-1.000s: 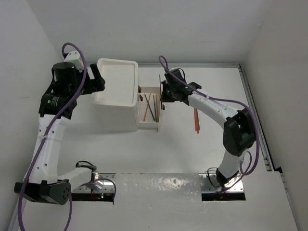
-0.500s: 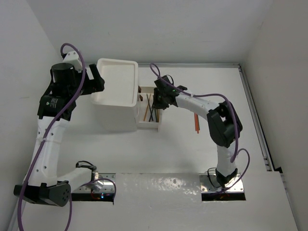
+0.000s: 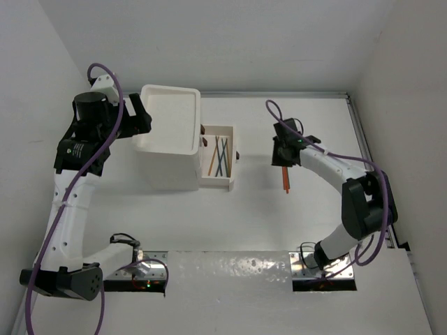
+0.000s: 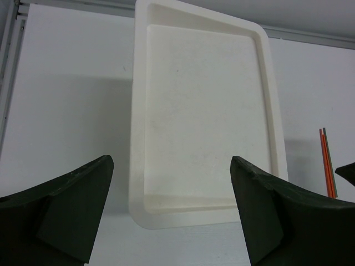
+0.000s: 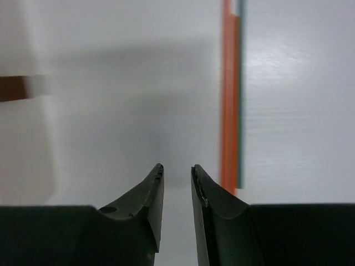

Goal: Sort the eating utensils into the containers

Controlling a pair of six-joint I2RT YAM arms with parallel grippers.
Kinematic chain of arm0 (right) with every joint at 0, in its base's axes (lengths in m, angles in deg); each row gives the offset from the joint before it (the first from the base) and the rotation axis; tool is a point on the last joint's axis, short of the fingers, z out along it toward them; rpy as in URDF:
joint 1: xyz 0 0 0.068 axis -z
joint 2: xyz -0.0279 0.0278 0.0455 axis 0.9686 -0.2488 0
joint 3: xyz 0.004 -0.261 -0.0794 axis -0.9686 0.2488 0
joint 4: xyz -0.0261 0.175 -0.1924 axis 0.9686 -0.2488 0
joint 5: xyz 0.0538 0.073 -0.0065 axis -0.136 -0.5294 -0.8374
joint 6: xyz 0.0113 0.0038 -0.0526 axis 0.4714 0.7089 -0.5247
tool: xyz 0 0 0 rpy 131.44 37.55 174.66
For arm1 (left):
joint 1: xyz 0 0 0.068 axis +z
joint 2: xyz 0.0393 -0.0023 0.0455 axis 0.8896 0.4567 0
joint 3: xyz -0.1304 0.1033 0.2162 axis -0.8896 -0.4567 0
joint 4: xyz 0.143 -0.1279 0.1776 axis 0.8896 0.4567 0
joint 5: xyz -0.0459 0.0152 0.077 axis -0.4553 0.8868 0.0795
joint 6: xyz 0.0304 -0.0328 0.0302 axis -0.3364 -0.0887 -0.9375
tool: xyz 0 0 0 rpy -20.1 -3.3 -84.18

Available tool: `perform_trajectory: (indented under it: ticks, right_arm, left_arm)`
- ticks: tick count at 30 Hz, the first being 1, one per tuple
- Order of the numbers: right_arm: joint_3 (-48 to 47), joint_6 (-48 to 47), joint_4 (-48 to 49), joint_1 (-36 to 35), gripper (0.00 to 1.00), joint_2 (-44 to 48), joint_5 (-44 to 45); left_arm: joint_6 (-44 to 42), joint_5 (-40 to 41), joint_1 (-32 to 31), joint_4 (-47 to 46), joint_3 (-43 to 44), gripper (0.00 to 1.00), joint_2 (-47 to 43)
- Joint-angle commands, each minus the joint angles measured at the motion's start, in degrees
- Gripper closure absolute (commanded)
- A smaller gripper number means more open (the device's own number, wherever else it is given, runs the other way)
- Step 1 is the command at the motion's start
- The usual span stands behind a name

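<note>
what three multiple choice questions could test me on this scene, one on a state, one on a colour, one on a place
1. The drawer holding sticks is: A shut, B pulled out, C lying upside down.
2. Its knob is: A dark brown, B green, C yellow.
3. The orange stick outside the drawer lies: A on the knob, B on the table beside the right gripper, C clamped in that gripper.

Answers:
1 B, it juts out from the white unit with the sticks showing.
2 A, the knob shows dark brown in the top view.
3 B, the right wrist view shows it flat on the table beside the empty gripper.
</note>
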Motion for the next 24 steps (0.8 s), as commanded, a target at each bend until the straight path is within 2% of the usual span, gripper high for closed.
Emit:
perform_trajectory:
  ticks: [1,9,24]
  right_arm:
    - [4.36,-4.68,-1.97,4.53,0.74,0.80,0.32]
    - [4.81,-7.33,-0.56,6.66,0.80,-4.20,-1.71]
    - [1.91,-9.00,-0.03,7.01,0.83,-11.76,-1.53]
  left_arm:
    - [-0.05,0.18,-0.78,-1.45,-0.06,0.16,-1.22]
    - [0.12,-0.34,-0.78,-1.54,0.11,0.16,-0.87]
    - [-0.14,0.18,-0.78,-0.57,0.73,0.16,-1.04]
